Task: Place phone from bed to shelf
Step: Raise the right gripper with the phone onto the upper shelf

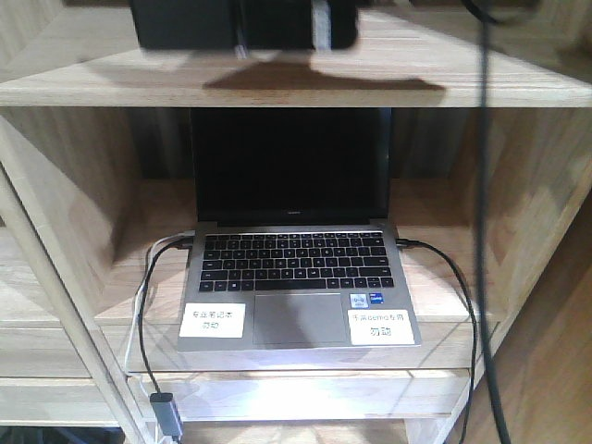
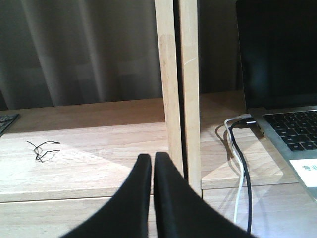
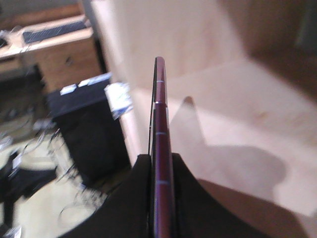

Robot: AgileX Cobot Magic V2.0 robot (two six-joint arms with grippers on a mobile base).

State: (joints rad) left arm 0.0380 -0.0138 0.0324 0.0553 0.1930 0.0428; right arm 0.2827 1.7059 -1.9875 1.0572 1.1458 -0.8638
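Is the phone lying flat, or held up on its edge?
On edge: the phone shows its thin side, pinched in the right hand over the shelf.

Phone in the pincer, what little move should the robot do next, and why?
Probably lower the right pincer a little toward the shelf. The phone is clamped on edge in it, over the pale wood, and appears to hang above it rather than rest on it. Letting go from there might make it topple, so coming closer first seems safer.
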